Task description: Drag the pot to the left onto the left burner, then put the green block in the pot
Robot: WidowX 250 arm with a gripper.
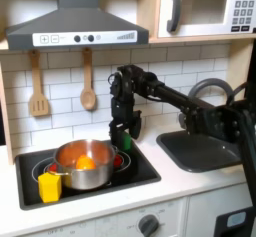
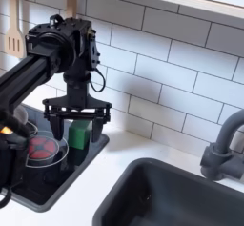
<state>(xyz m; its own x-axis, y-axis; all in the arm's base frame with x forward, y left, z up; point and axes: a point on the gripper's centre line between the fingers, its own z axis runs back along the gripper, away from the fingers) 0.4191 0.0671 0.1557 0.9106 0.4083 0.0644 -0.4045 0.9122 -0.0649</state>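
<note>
The shiny silver pot (image 1: 82,164) stands on the black cooktop (image 1: 140,173) toward the first exterior view's left, with an orange round piece inside it. It covers most of the left burner, whose red rings (image 1: 43,167) peek out beside it. My gripper (image 1: 126,139) points down over the cooktop's back right corner, to the right of the pot. It is open around the green block (image 1: 127,140). In the second exterior view the green block (image 2: 80,133) sits between the black fingers (image 2: 57,132) of the gripper (image 2: 79,134), low over the cooktop beside a red-ringed burner (image 2: 43,149).
A yellow cup-like piece (image 1: 50,186) stands at the cooktop's front left, touching the pot. The dark sink (image 1: 197,151) lies to the right, with a grey faucet (image 2: 225,152). Wooden utensils (image 1: 88,81) hang on the tiled wall behind.
</note>
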